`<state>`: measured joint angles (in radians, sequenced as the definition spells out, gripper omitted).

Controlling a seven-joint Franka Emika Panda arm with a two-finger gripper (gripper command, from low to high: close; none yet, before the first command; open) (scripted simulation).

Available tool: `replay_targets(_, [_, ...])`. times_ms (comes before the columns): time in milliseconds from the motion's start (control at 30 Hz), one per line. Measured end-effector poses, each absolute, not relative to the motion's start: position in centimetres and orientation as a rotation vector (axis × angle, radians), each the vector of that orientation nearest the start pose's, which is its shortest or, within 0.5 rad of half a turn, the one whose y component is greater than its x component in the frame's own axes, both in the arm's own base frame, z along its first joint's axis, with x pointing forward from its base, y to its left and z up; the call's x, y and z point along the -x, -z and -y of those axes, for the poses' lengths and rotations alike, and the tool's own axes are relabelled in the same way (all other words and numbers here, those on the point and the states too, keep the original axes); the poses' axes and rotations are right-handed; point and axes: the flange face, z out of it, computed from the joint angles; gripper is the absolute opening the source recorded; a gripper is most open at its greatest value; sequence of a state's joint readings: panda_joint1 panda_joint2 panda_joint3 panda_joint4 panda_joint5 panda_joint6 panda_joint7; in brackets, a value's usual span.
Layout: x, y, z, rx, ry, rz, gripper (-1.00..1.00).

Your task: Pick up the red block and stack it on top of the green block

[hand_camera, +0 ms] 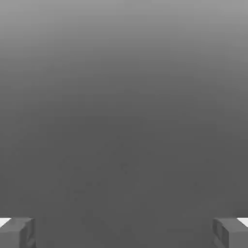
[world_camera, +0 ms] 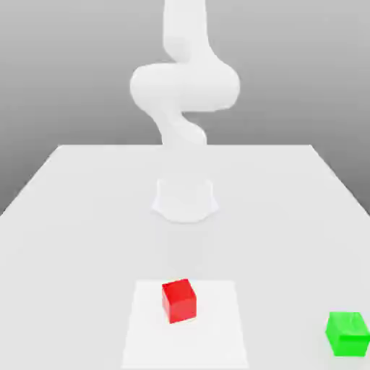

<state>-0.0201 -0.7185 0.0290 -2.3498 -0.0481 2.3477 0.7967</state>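
White table (world_camera: 87, 217) under grey haze; pale arm (world_camera: 184, 87) folded at rear. Gripper (hand_camera: 124, 232) spread wide, empty, aimed off into grey. Red block (world_camera: 179, 300) near front centre, green block (world_camera: 347, 333) well apart toward exterior view's right. Risk: long blind descent, off-centre fingers nudging red block aside.

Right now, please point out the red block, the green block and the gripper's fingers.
red block (world_camera: 179, 300): exterior view, on its front face.
green block (world_camera: 347, 334): exterior view, on its front face.
fingers (hand_camera: 17, 233): hand view, on one grey fingertip; the two stand far apart.
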Motion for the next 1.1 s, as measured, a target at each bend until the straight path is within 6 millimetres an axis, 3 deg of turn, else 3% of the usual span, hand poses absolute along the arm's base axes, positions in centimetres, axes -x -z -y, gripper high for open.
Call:
replay_targets(133, [-42.4, -56.2, -0.7, 2.76, 0.854, -1.012, 0.0])
replay_targets(300, [-44.6, -43.8, 0.4, 2.953, 0.617, -0.953, 0.0])
replay_targets(433, [-43.6, -33.7, 1.4, 3.052, 0.373, -0.872, 0.0])
replay_targets(600, [-39.7, -23.4, 1.2, 3.073, 0.077, -0.738, 0.0])
replay_targets(667, [-38.7, -21.2, 0.9, 3.064, 0.022, -0.706, 0.0])
replay_targets(1000, [-38.3, -14.8, 1.1, 3.059, 0.004, -0.706, 0.0])
replay_targets(1033, [-38.3, -14.4, 1.1, 3.06, 0.002, -0.705, -1.0])
replay_targets(1100, [-38.3, -14.4, 1.1, 3.061, 0.002, -0.705, -1.0])
